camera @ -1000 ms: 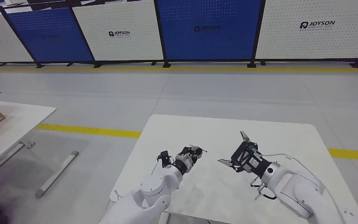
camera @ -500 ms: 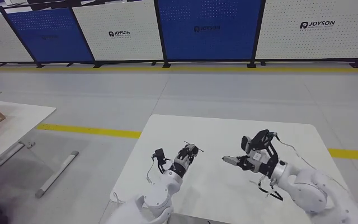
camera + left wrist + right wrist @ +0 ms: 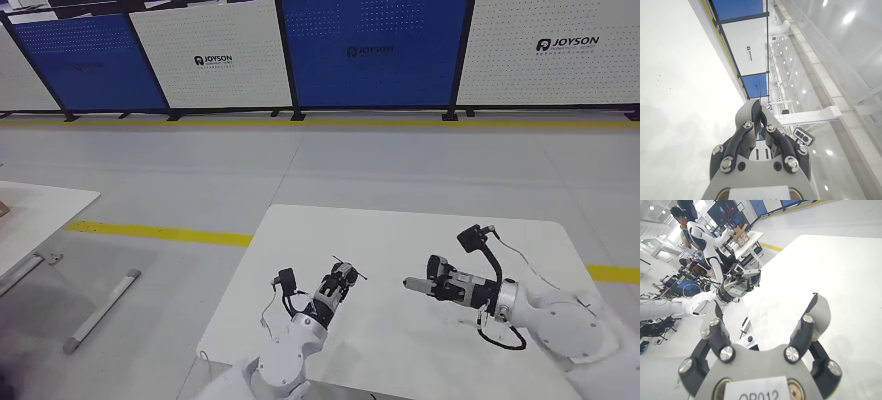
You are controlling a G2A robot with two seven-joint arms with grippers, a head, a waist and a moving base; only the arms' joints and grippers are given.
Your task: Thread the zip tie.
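1. Your right gripper (image 3: 766,306) stands spread and empty. Leave it wide until it flanks the zip tie (image 3: 759,89).
2. It is well apart from the left gripper (image 3: 755,277), so cross the table (image 3: 829,262) slowly, at the zip tie's height.
3. The left gripper pinches the zip tie above the table, a thin end poking past its fingertips — hold that steady; I judge it the target.

Left gripper (image 3: 759,112) jaws pinched together, right gripper (image 3: 766,306) jaws spread wide
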